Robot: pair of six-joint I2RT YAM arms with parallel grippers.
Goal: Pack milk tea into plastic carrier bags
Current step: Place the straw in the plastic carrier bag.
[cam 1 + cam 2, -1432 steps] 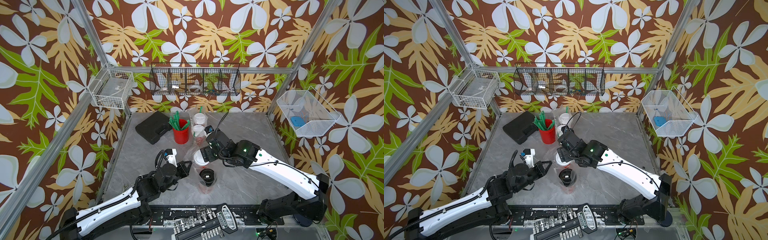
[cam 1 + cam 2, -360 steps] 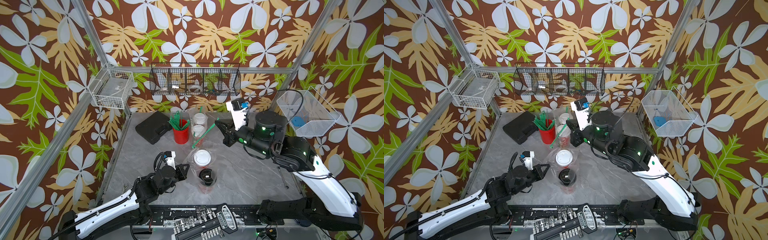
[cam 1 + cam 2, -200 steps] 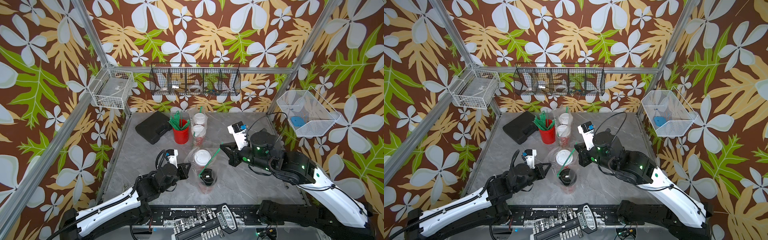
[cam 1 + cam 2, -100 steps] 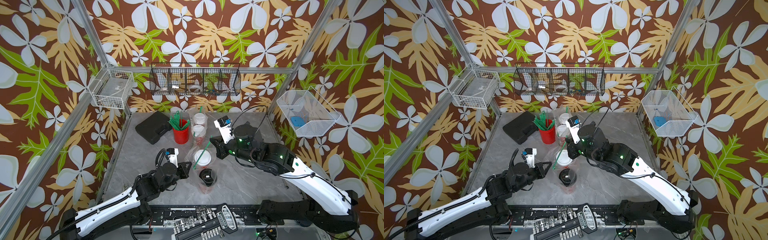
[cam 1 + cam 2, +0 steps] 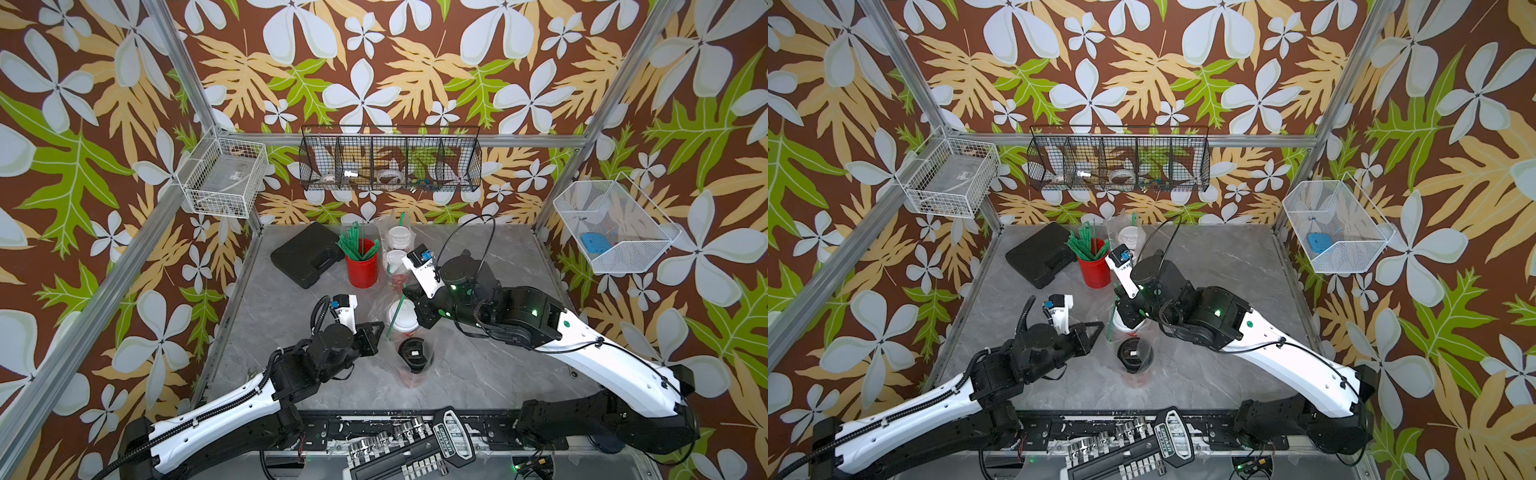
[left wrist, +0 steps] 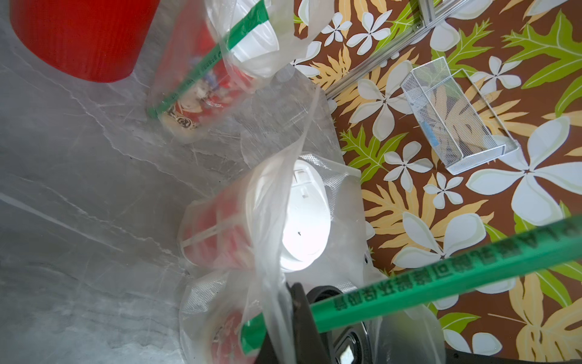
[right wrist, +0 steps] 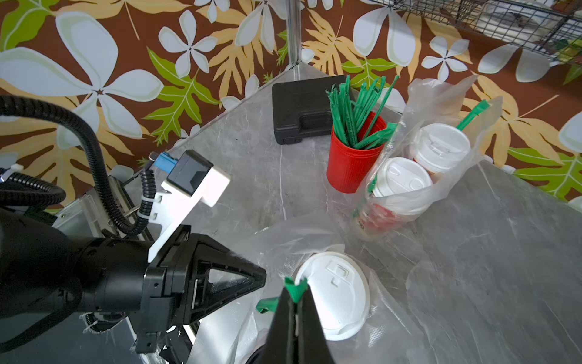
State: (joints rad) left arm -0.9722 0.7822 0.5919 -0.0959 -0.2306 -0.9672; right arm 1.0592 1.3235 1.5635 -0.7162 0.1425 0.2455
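Standing upright in the near carrier bag (image 7: 393, 331) on the counter (image 5: 498, 365), the white-lidded cup (image 7: 333, 296) sits just below my right fingers (image 7: 283, 324). These are clamped on a green straw (image 6: 441, 280) whose long axis slants down past the lid's edge. My left fingers (image 7: 252, 278), pinched shut on the bag's rim, flank that side.

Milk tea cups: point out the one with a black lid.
The black-lidded cup, nearest the front edge of the table, inside the near carrier bag beside a white-lidded cup. The other three cups all have white lids.
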